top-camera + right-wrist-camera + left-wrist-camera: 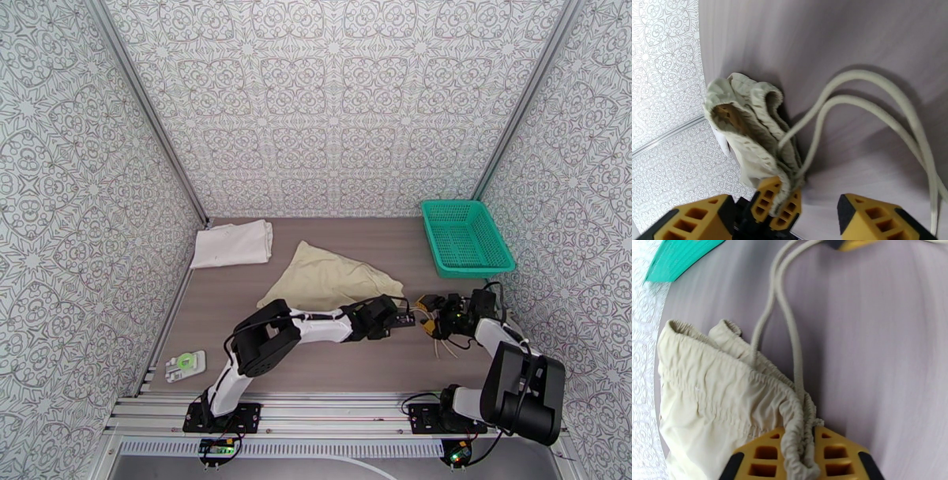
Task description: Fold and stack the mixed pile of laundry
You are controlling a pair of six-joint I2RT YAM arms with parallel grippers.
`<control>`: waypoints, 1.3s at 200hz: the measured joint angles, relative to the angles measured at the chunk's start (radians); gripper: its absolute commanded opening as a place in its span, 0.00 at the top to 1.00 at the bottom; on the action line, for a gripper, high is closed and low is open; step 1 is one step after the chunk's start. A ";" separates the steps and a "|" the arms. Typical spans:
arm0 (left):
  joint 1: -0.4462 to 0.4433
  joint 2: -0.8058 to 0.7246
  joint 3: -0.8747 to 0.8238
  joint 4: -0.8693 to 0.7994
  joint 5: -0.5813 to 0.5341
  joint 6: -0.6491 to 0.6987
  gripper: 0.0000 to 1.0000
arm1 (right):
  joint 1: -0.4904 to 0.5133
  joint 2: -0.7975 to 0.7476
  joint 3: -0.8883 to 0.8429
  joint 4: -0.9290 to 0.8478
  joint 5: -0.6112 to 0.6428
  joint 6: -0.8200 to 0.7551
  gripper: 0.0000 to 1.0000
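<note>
Overall, the table (pixel 237 316) is a grey-brown wood-grain surface boxed in by patterned walls (pixel 340 103) and slanting metal posts (pixel 150 110). A teal basket (pixel 466 237) sits at the far right corner. A small white and green object (pixel 186 363) lies near the left front edge.

The white T-shirt (pixel 233 243) rests folded flat at the far left, well apart from both arms. The beige garment (pixel 332 278) lies mid-table as a rough fan. Its long axis runs left to right, wide at the left and narrowing to a point at the right.

That point is the gathered elastic waistband (pixel 730 370), which faces the right arm. The left gripper (pixel 800 455) is clamped on the waistband, the bunched fabric squeezed between its yellow fingers (pixel 762 457).

From there the drawstring (pixel 790 319) trails as two pale cords over bare table, running away from the garment towards the right arm. The right gripper (pixel 429 312) hangs just beside the left one with its jaws spread wide, holding nothing.
</note>
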 measured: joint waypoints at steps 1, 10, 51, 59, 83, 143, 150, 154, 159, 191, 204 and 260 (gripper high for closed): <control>0.000 0.000 0.000 0.000 0.000 0.000 1.00 | 0.000 0.000 0.000 0.000 0.000 0.000 0.22; 0.011 -0.022 -0.016 0.010 0.000 -0.006 1.00 | 0.002 -0.001 -0.013 0.012 -0.007 0.013 0.20; 0.052 -0.111 -0.043 0.049 0.000 -0.029 1.00 | 0.083 -0.014 -0.056 0.131 -0.034 0.147 0.12; 0.055 -0.117 -0.043 0.053 0.000 -0.031 1.00 | 0.111 -0.017 -0.059 0.174 -0.036 0.194 0.12; 0.055 -0.119 -0.051 0.060 0.000 -0.032 1.00 | 0.193 -0.011 -0.062 0.307 -0.036 0.325 0.11; 0.055 -0.119 -0.055 0.060 0.001 -0.038 1.00 | 0.333 0.118 -0.071 0.633 -0.005 0.617 0.09; 0.055 -0.119 -0.055 0.060 0.001 -0.039 1.00 | 0.349 0.132 -0.071 0.663 0.002 0.640 0.09; 0.055 -0.119 -0.055 0.060 0.001 -0.039 1.00 | 0.355 0.140 -0.071 0.677 0.005 0.650 0.09; 0.055 -0.119 -0.055 0.060 0.001 -0.039 1.00 | 0.364 0.152 -0.071 0.701 0.009 0.666 0.09; 0.055 -0.119 -0.055 0.060 0.001 -0.039 1.00 | 0.409 0.249 -0.056 0.822 0.034 0.744 0.16; 0.055 -0.120 -0.055 0.060 0.001 -0.041 1.00 | 0.423 0.282 -0.040 0.855 0.043 0.756 0.21; 0.055 -0.124 -0.061 0.063 0.001 -0.054 1.00 | 0.436 0.335 0.046 0.858 0.073 0.691 0.51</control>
